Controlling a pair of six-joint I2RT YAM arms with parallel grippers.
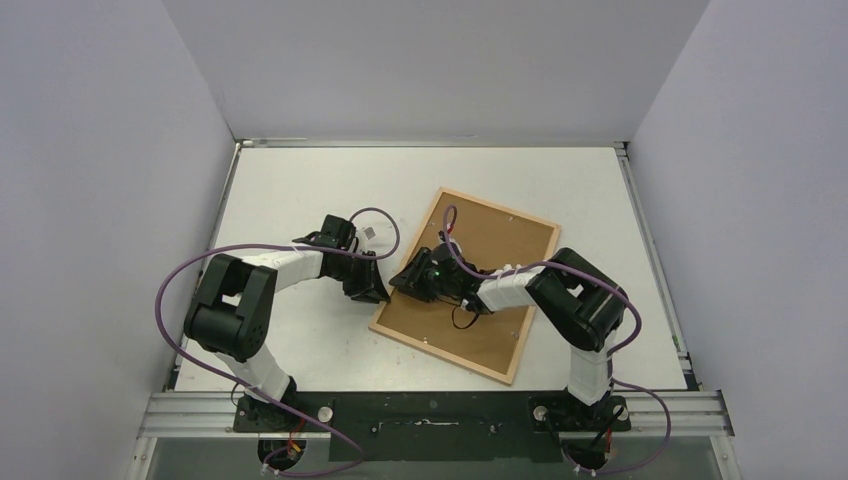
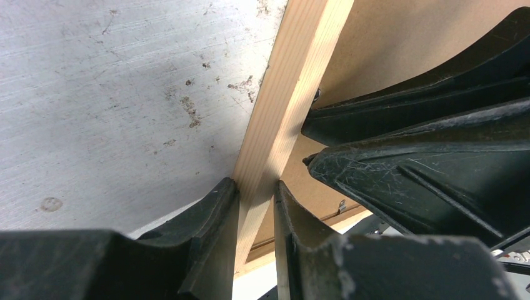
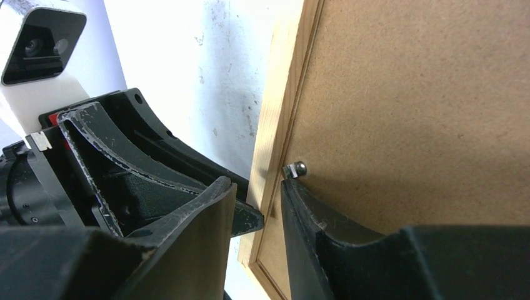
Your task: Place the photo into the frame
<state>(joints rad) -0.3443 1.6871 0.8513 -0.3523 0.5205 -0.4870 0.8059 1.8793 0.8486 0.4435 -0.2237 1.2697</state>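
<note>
The light-wood frame [image 1: 500,205] lies face down on the table at an angle, with a brown backing board [image 1: 490,260] filling it. The photo is hidden. My left gripper [image 1: 383,290] is shut on the frame's left bar [image 2: 294,94], one finger on each side of the wood. My right gripper [image 1: 412,278] meets it from the other side, over the same bar [image 3: 284,106]. Its jaws stand apart: one fingertip rests on the backing board [image 3: 425,112] just below a small metal tab [image 3: 295,169], the other hangs outside the bar, beside the left gripper's fingertip [image 3: 250,219].
White table [image 1: 300,190] enclosed by pale walls on three sides. Both arms crowd the frame's left edge, their fingers nearly touching. A second metal tab [image 2: 341,205] sits along the frame's near bar. Purple cables loop off both arms.
</note>
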